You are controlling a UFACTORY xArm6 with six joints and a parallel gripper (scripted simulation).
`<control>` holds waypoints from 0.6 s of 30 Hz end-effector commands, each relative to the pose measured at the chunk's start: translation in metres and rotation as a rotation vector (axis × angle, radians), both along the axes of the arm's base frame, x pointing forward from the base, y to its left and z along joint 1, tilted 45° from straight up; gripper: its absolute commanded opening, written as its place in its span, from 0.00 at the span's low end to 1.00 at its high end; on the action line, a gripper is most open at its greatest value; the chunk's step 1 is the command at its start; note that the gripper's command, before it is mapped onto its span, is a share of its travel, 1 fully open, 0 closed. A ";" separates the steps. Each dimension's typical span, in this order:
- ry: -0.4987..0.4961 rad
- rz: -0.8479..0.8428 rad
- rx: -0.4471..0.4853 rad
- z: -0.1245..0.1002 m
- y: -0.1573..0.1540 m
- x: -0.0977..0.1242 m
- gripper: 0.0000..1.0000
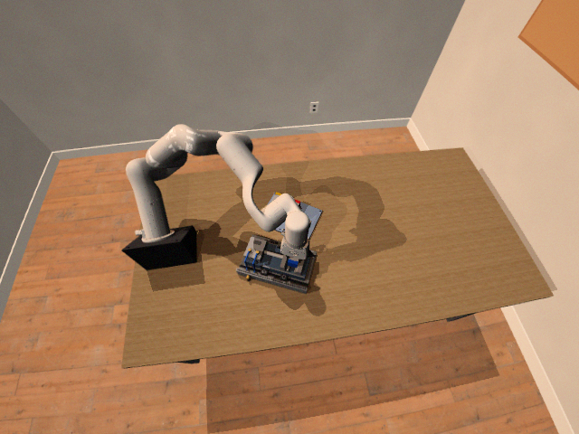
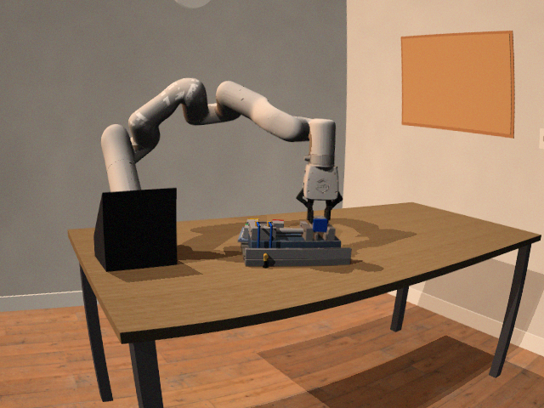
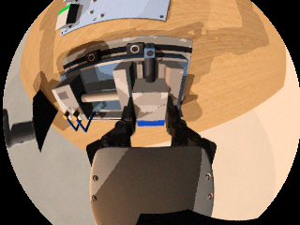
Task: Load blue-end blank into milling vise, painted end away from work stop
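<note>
My gripper [image 1: 293, 257] [image 2: 319, 218] [image 3: 150, 104] points straight down over the milling vise [image 1: 262, 265] [image 2: 298, 255] and is shut on the blank with the blue end [image 1: 292, 264] [image 2: 320, 225] [image 3: 150, 103]. The blank lies level between the fixed jaw [image 2: 331, 231] [image 3: 176, 82] and the moving jaw [image 3: 122, 82], its top above the jaw tops. Its blue end points away from the work stop rod [image 3: 150, 63] and the infeed plate [image 1: 314, 215]. I cannot tell whether it touches the low bars, the fixed jaw or the stop.
The block with blue hoses [image 1: 255, 243] [image 2: 263, 232] [image 3: 66, 97] is at the vise's far side from the gripper. The arm's black base [image 1: 163, 250] [image 2: 136, 228] stands to the left.
</note>
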State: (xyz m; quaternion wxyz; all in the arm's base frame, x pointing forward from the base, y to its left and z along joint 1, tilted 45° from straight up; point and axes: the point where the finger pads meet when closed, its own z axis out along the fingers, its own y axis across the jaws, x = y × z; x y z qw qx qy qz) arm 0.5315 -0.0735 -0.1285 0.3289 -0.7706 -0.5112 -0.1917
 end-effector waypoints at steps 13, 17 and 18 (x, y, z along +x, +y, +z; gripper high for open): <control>-0.004 -0.002 -0.002 0.001 -0.001 0.001 0.00; -0.004 -0.002 -0.002 0.001 -0.001 0.001 0.00; -0.004 -0.002 -0.002 0.000 -0.001 0.001 0.00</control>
